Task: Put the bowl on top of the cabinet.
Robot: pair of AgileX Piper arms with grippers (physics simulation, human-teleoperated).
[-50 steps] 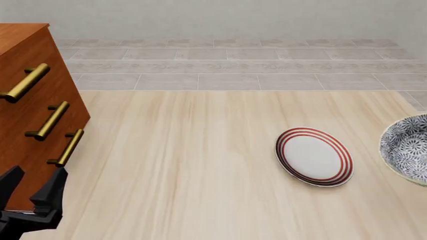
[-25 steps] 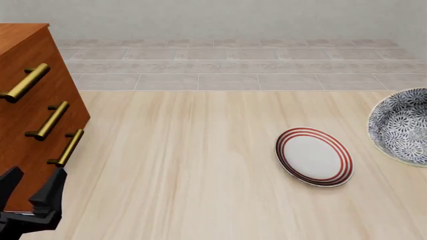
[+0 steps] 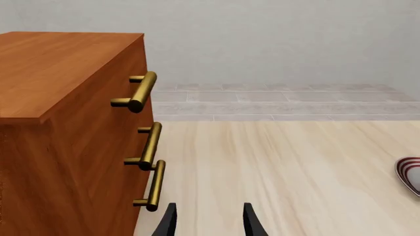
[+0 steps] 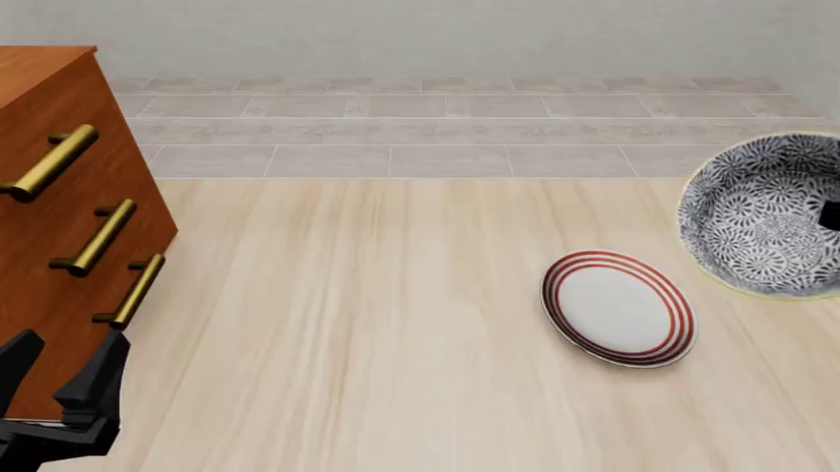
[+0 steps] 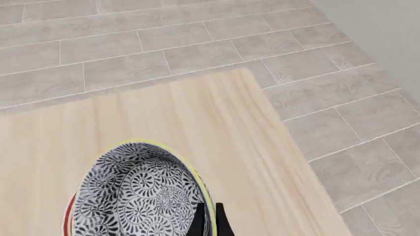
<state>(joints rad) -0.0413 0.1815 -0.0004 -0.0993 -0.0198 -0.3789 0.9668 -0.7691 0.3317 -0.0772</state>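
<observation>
One bench (image 4: pixel 393 344) of pale wood carries everything here. At its left edge stands one cabinet (image 4: pixel 59 226), reddish-brown, with three brass bar handles (image 4: pixel 98 236) down its front. One bowl (image 4: pixel 761 216), blue-and-white patterned with a yellowish rim, hangs tilted in the air at the far right, above the bench and just beyond one flat plate (image 4: pixel 617 307) with red rings that lies on the wood. The bowl is well apart from the cabinet. Two hands are at work: the right hand (image 5: pixel 207 222) is clamped on the bowl's rim, fingers pinched close; the left hand (image 4: pixel 59 379) waits low beside the cabinet's front, fingers spread apart, holding nothing.
</observation>
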